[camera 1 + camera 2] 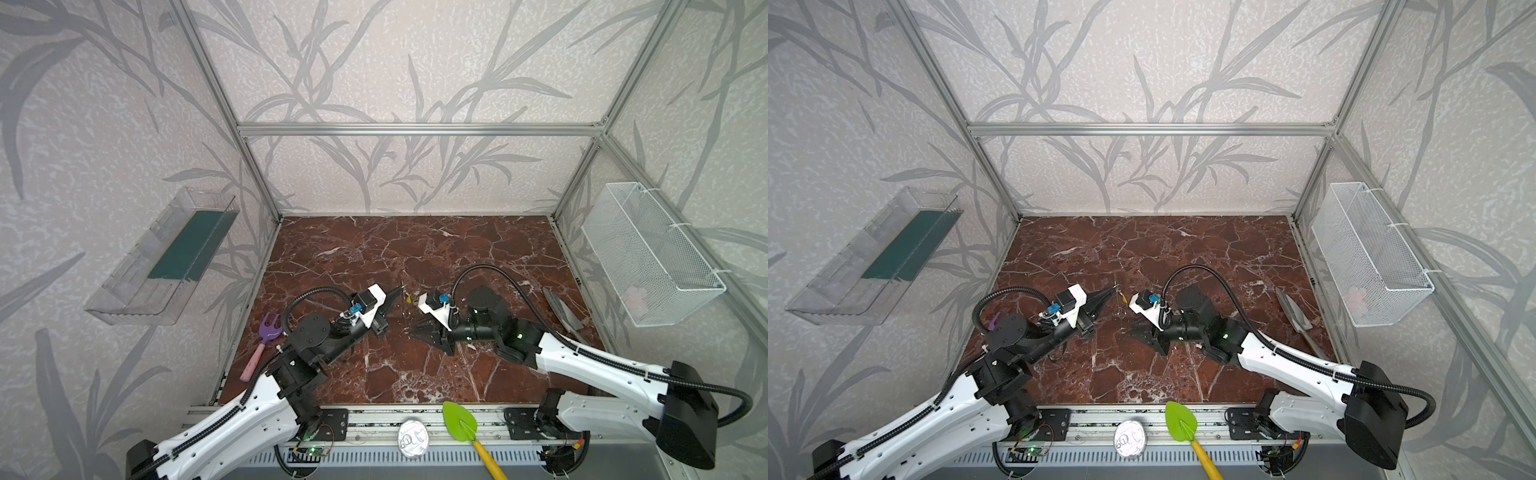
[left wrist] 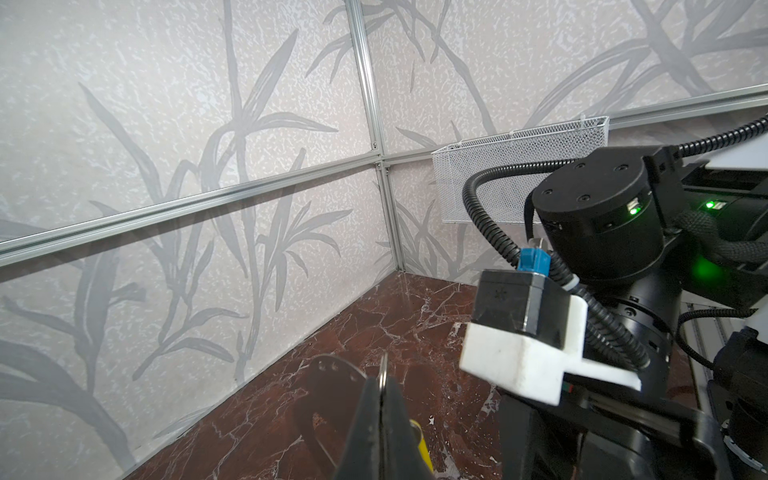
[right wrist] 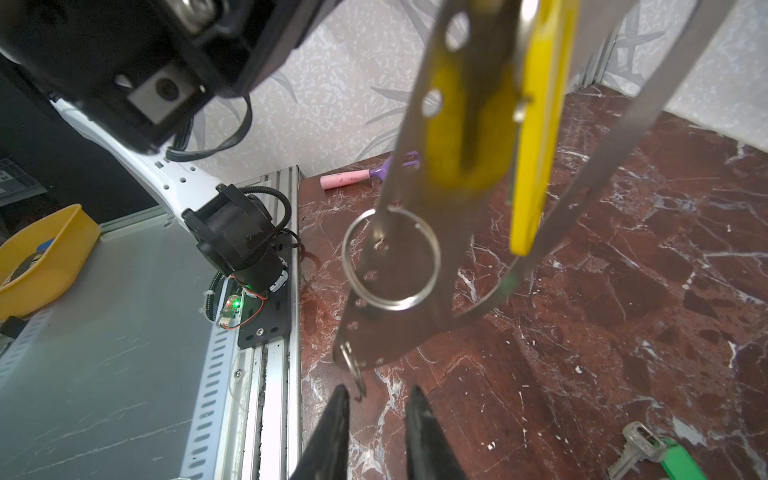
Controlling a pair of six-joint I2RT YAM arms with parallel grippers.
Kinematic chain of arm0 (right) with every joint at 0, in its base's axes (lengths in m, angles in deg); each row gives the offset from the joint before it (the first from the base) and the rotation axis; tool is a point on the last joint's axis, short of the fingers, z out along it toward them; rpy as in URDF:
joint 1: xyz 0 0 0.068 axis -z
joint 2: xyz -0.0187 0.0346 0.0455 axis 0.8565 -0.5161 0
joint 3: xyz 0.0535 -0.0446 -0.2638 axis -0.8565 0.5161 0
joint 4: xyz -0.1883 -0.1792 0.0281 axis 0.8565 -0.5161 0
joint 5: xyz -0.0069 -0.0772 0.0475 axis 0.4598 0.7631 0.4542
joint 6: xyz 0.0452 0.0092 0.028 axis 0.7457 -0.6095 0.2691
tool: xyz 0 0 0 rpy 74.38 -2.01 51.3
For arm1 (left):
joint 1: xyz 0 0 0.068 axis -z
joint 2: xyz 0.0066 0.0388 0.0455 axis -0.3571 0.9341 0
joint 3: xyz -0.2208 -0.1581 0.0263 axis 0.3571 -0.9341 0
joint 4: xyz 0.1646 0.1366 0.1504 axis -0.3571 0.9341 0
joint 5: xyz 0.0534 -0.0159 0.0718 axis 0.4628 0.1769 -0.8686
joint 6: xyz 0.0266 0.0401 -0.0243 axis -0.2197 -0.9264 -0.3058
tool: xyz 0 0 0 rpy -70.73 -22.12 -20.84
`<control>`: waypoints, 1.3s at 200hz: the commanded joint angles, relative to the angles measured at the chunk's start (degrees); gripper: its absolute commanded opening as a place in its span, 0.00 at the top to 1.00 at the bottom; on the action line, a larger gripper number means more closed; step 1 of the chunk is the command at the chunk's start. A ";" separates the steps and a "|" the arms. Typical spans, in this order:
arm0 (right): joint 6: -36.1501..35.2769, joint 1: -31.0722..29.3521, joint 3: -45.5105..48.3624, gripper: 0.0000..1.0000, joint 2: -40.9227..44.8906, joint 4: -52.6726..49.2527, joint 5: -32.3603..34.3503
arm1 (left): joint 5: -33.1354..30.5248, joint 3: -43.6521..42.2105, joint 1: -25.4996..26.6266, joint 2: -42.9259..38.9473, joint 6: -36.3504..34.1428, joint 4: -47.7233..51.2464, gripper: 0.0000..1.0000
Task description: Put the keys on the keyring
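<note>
Right wrist view: my left fingers (image 2: 362, 424) are pinching the keyring (image 3: 405, 174) upright, yellow key (image 3: 536, 124) hanging on it; my right fingers (image 3: 332, 424) are hovering spread by its small ring (image 3: 353, 372), and the green key (image 3: 660, 452) is lying on the table (image 3: 623, 291). Centring first seems wise.

Both top views look down from high over the near edge of the bench (image 1: 415, 257), facing the back wall and sharing the whole bench and both arms. The left wrist camera peers low past the left end effector (image 2: 382, 386) toward the wire basket (image 2: 519, 166); the right wrist camera sits close behind the right end effector (image 3: 376, 395), facing the hanging keyring (image 3: 399, 332).
</note>
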 commanded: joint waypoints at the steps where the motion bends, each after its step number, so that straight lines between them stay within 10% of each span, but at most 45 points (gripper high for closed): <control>1: -0.66 -0.31 -2.58 0.78 0.92 -0.46 -0.38 | 0.25 1.89 -0.06 -0.56 -0.13 -1.92 1.00; 138: -0.09 -0.69 -3.72 0.71 -1.45 1.24 -6.98 | 0.09 1.97 0.04 -0.17 -0.42 -2.06 1.00; 260: 0.59 -0.75 -3.66 1.00 -1.44 1.53 -4.13 | -0.18 1.63 -0.01 -0.95 -0.40 -1.88 1.00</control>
